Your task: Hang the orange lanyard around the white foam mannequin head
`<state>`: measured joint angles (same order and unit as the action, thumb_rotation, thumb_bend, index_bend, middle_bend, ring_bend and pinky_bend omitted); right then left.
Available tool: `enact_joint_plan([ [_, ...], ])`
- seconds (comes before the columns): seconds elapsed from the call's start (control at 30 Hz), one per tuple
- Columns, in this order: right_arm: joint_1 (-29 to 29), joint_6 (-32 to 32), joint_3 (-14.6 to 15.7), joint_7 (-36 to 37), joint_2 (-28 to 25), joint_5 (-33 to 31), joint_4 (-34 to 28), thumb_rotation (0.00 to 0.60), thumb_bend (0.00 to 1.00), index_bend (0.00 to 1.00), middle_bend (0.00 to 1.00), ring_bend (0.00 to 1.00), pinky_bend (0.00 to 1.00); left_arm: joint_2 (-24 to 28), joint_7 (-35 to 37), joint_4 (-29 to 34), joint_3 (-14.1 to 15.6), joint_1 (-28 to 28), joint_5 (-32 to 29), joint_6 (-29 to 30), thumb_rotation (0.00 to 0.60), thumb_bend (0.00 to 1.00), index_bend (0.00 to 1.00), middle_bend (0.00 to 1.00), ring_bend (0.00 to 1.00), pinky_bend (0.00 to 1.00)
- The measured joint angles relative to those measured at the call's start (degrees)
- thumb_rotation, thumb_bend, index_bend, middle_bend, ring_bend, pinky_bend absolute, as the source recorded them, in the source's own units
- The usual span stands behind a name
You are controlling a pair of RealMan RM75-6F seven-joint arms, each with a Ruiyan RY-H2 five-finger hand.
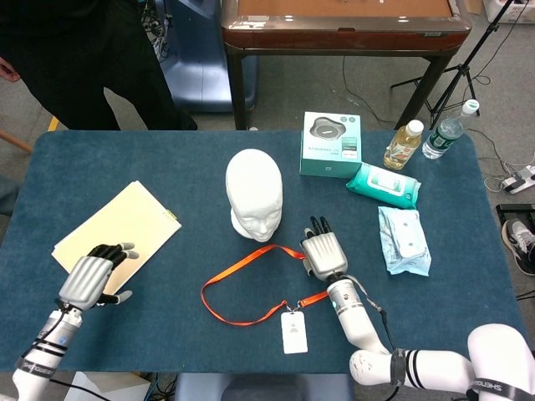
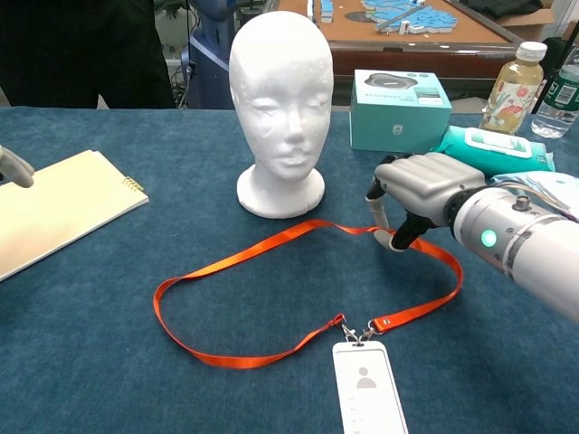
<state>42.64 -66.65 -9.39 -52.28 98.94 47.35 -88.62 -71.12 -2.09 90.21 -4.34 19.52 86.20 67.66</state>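
One orange lanyard [image 2: 271,271] strap pinched under right hand [image 2: 421,199].

Blue table [image 1: 167,159], mannequin head [image 1: 254,195], lanyard [image 1: 242,280], folder [image 1: 117,241], box [image 1: 331,144], bottles [image 1: 403,144]

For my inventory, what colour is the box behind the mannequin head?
Teal box with a white top, clearest in the chest view.

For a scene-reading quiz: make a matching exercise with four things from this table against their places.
Things:
1. white foam mannequin head
2. orange fabric lanyard
3. pale yellow paper folder
4. teal cardboard box

Places:
A. under the left hand
B. flat in front of the head's base
C. behind the wet-wipes pack
D. upright, mid-table

Pairs: 1-D, 2-B, 3-A, 4-C
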Motion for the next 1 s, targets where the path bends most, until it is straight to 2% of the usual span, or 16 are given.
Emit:
enact_joint_plan([
  [0.57,0.7,0.5,0.1,0.8,0.2,-0.6,0.5,0.6,0.51,0.61,0.28,0.05,0.05,-7.2,-10.0,5.8,-1.4,5.5,-5.1,-5.1,0.6,0.11,0.31,0.2,0.23,0.19],
  [1.0,0.8,0.0,0.2,1.3,-0.4,-0.5,0.0,0.6,0.51,0.61,0.28,0.06,0.05,-12.5,-15.9,5.1,-3.5,9.7,-11.1,-7.2,0.6,0.11,0.31,0.2,0.23,0.19],
])
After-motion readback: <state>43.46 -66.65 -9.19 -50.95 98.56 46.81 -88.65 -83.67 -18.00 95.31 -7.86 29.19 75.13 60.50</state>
